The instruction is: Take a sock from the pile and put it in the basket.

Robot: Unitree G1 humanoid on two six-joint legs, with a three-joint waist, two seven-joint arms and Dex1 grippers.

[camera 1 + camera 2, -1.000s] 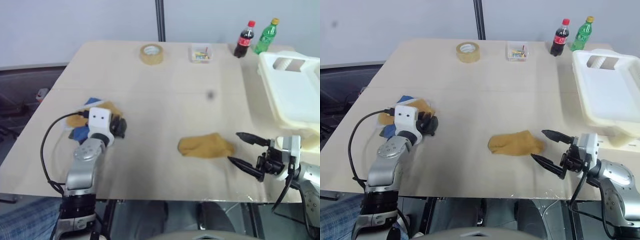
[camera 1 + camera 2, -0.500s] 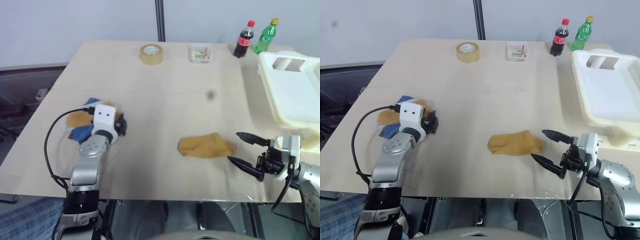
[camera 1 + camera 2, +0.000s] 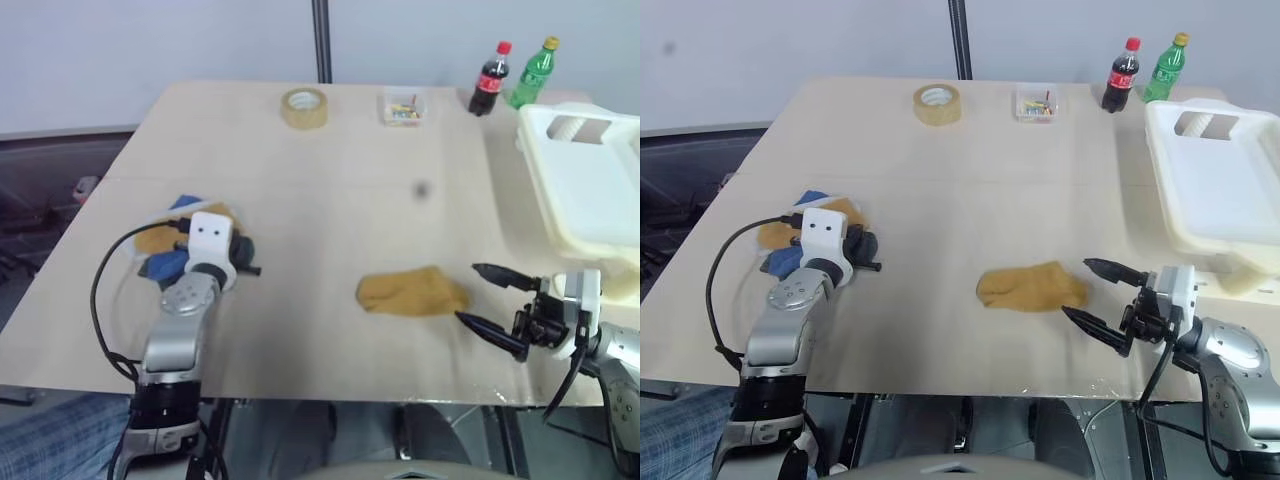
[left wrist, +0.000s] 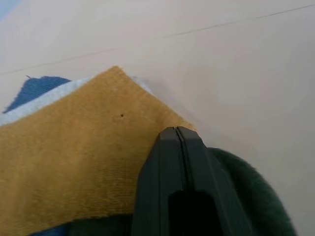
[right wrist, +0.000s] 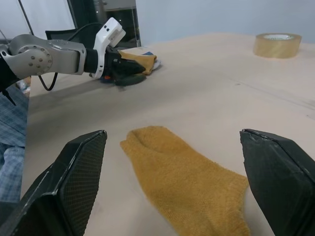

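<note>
Pile (image 3: 165,245) half hidden under clenched left gripper (image 3: 245,268); right gripper (image 3: 487,300) spread, empty.

A lab: bare plywood table (image 3: 330,200) on a frame, plain grey wall (image 3: 150,50).

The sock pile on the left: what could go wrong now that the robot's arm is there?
The left gripper has its fingers shut at the pile, where mustard, blue and dark socks overlap; it may lift several socks, or none. The basket sits at the table's far right, so a weakly pinched sock might drop on the way. A mustard sock lies loose before the open right gripper.
</note>
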